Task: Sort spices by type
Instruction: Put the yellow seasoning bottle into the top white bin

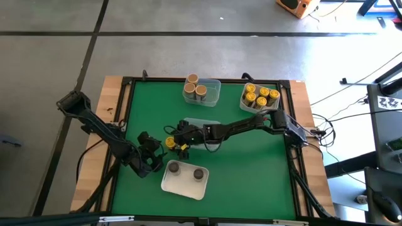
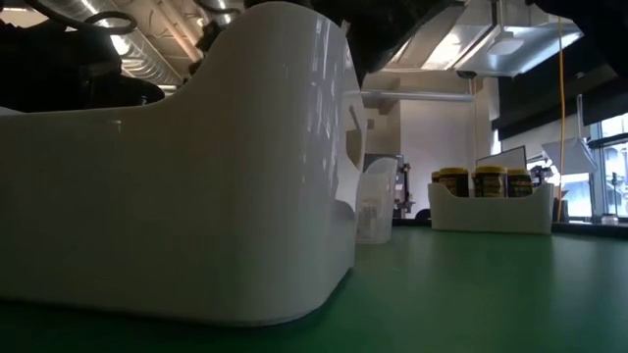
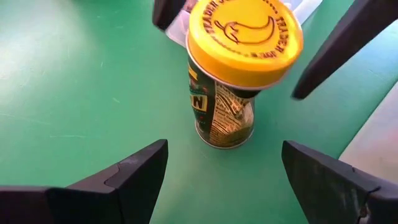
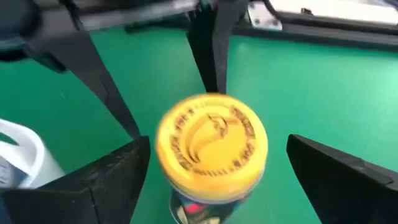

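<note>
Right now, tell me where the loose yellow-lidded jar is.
In the high view the yellow-lidded jar stands upright on the green mat near the table's middle, between the open left gripper and the open right gripper, beyond the white tray.

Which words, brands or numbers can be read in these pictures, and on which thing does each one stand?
"TRADER": embossed on the yellow lid of the jar between both open grippers; the rest of the ring is only partly readable.
A letter "N": on that jar's label; other print is too small to read.
Lid in the right wrist view: embossing blurred, unreadable.
Jars in the far tray: labels too small.
</note>
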### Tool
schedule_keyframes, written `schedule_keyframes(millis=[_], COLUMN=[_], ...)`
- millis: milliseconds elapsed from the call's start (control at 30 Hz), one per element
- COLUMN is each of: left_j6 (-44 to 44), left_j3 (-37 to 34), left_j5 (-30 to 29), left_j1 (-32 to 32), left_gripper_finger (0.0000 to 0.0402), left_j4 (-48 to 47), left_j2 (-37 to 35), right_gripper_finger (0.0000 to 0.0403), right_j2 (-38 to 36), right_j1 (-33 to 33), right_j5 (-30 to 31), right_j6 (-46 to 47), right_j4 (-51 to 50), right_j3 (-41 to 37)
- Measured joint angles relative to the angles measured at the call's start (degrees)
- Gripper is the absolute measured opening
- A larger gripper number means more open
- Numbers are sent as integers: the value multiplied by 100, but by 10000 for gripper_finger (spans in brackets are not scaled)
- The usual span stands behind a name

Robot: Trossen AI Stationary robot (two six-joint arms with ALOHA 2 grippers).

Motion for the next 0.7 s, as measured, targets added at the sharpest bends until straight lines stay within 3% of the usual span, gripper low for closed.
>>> schedule_keyframes(millis=[333, 600, 700], left_j6=[25, 7, -12], left_j3=[-2, -2, 11], left_j5=[-55, -36, 56], left_j1=[0, -27, -99], left_gripper_finger=[311, 311, 311], left_j4=[39, 46, 42], left_j2=[0, 1, 0], right_gripper_finger=[360, 228, 220], right_j2=[236, 247, 247], right_j1=[-1, -10, -10], right_j5=[-96, -94, -91], right_j6=[55, -109, -207], right_j4=[365, 443, 438], right_j3=[-6, -6, -6])
